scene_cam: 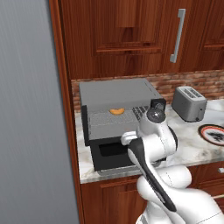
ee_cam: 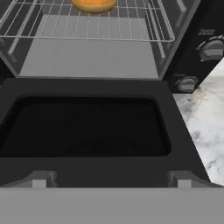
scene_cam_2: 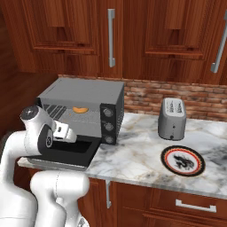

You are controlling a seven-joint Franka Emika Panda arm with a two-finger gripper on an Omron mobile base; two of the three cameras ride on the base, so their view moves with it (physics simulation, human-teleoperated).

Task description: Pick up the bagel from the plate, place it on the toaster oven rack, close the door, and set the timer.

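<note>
Hovering over the lowered door (ee_cam: 87,127), the fingers (ee_cam: 39,179) stand wide apart, empty (bagel (ee_cam: 93,5) on rack (ee_cam: 87,26)).

Brown wooden cabinets (scene_cam_2: 71,31), brick backsplash (scene_cam_2: 177,95), marble counter (scene_cam_2: 133,155)

You see the door (ee_cam: 87,127) lying open flat, its dark glass window facing up. Beyond it the bagel (ee_cam: 93,5) sits on the toaster oven rack (ee_cam: 87,26). Right: control knobs (ee_cam: 212,49), marble counter (ee_cam: 205,127).

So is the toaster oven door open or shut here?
Open: the door lies folded down flat, exposing the rack with the bagel on it.
</note>
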